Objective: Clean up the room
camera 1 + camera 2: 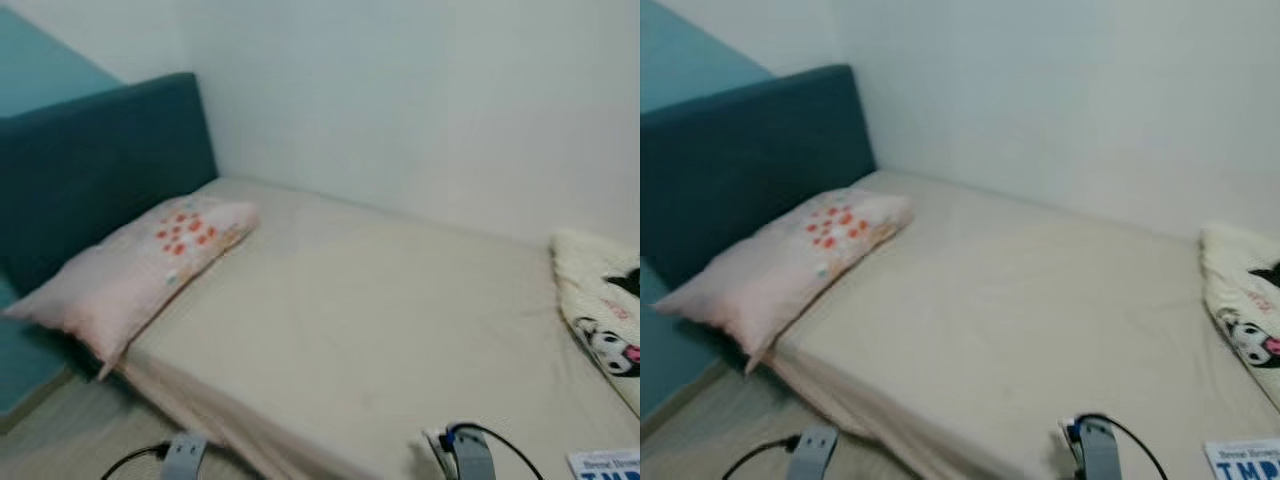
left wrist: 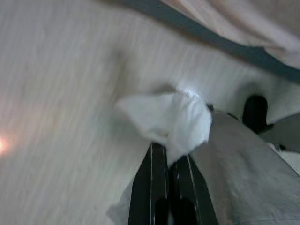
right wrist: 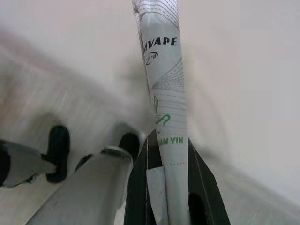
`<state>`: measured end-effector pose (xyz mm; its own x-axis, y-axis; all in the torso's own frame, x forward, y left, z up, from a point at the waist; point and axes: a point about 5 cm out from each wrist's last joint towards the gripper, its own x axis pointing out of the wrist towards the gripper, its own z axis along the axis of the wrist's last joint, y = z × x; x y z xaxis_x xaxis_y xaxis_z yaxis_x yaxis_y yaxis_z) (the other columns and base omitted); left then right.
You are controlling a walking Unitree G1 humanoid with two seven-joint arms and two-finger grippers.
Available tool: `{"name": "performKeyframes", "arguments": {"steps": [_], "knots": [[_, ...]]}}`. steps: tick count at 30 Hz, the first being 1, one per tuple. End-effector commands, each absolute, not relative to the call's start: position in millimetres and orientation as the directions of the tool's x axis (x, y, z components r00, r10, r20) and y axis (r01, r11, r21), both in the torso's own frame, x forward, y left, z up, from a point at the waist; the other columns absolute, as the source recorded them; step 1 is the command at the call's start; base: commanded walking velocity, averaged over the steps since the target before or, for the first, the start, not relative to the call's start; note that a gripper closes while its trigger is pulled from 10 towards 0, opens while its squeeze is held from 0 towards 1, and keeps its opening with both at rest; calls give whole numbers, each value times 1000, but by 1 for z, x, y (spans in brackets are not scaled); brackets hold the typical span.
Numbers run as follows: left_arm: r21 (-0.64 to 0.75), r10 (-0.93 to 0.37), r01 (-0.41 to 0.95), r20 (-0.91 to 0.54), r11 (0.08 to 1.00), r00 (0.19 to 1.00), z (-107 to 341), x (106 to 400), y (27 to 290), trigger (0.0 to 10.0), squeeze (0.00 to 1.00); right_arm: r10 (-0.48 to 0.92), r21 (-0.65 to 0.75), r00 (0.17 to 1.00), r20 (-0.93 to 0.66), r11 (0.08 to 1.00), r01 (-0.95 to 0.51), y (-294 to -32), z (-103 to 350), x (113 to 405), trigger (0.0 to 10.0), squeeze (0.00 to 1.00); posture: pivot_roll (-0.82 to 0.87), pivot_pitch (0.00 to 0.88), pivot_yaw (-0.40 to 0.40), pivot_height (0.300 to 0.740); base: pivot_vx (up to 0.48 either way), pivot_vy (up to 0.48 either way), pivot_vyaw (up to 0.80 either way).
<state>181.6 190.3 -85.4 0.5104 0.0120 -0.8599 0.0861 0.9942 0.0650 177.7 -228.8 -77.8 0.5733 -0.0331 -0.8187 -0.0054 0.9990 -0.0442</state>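
A bed (image 1: 350,310) with a pink pillow (image 1: 140,265) at left fills the head view. Low in the frame, the left end effector (image 2: 169,164) pinches a crumpled white tissue (image 2: 171,119); the right end effector (image 3: 171,157) clamps a rolled paper packet (image 3: 164,84). Both arms hang low, carrying litter; next likely needs a bin.

1 bed (image 1: 380,330), 1 pillow (image 1: 140,265), 1 cartoon blanket (image 1: 605,310), 1 crumpled tissue (image 2: 173,119), 1 printed packet (image 3: 166,103).

Silver-grey wrists (image 1: 183,455) trailing black cables; long black fingers (image 2: 151,187) on each hand.
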Motion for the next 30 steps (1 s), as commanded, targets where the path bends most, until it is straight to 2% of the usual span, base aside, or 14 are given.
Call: {"name": "performKeyframes", "arguments": {"steps": [1,7,30], "knots": [[78,10,110,-857,991,516,-85,182,193,10000,0,-20,-35,573,-820,999,-16,-225,-79,178,10000,0,70,0,1,696,0,0,781],[100,24,131,-874,986,485,-90,169,198,10000,0,-13,-25,553,-833,1000,-14,-225,-84,167,10000,0,72,0,3,696,0,0,781],[85,3,142,-866,986,500,-89,173,193,10000,0,7,-31,533,-846,998,-62,-219,-87,163,10000,0,79,0,3,696,0,0,781]]}}
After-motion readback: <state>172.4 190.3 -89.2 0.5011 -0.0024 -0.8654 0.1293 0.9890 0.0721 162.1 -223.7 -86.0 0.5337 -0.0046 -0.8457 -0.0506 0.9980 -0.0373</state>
